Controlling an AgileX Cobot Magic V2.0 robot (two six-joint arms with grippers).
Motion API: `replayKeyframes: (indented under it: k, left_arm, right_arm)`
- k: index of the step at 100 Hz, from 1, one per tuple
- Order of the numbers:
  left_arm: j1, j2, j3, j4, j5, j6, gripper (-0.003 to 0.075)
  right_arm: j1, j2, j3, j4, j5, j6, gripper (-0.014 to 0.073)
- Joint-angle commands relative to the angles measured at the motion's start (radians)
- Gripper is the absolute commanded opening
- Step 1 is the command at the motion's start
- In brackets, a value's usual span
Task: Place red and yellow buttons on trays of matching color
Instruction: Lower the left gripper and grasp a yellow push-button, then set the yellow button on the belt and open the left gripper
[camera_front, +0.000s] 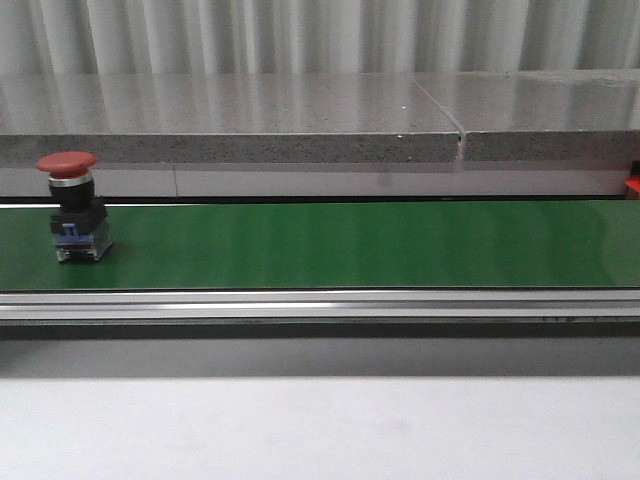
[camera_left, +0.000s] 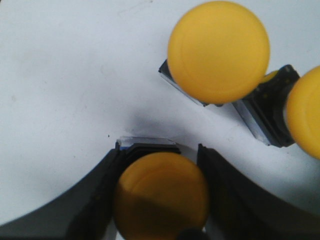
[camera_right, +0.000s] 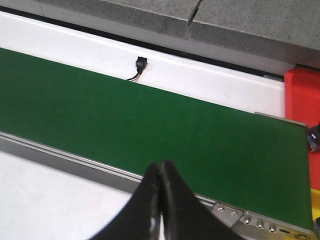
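While a red button (camera_front: 72, 205) is standing upright at the left end of the green belt (camera_front: 350, 245), the left gripper (camera_left: 159, 195) is gripping a yellow button (camera_left: 160, 197) between its two dark fingers (camera_left: 97, 200), which are pressing against its sides. Two more yellow buttons are lying just beyond it on a white surface (camera_left: 65, 75), one (camera_left: 218, 51) close ahead and another (camera_left: 305, 112) at the picture's edge. Whether that surface is a tray I cannot tell. Judging by this, the arm is either picking the yellow button up or setting it down among its fellows; the next move is calling for a clean release or lift without knocking the neighbours. The left wrist is pointing down at a slight tilt over the button. The right gripper (camera_right: 160, 200) is waiting with its fingers pressed together and holding nothing, angled over the near rail of the belt. A red tray (camera_right: 302, 97) is showing beyond the belt's far end, so the red button is awaiting that arm.
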Motion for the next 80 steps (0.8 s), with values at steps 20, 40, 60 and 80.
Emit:
replayKeyframes:
  k: [20,40,60,80]
  left_arm:
    - [0.004,-0.117,-0.029,0.002,-0.030,-0.011,0.0204]
    - [-0.009,-0.251,0.015,-0.013,-0.008,-0.011,0.0204]
    - [-0.022,-0.403,0.082,-0.063,0.027,-0.005,0.0204]
    - [-0.099,-0.500,0.131,-0.103,0.066,-0.005,0.0204]
  right_arm:
    - [0.001,0.001,-0.023,0.014,-0.064,-0.004,-0.0069]
    - [0.001,0.001,-0.023,0.014,-0.064,-0.004,-0.0069]
    - [0.001,0.001,-0.023,0.014,-0.064,-0.004,-0.0069]
    - [0.001,0.001,-0.023,0.014,-0.064,-0.004,-0.0069]
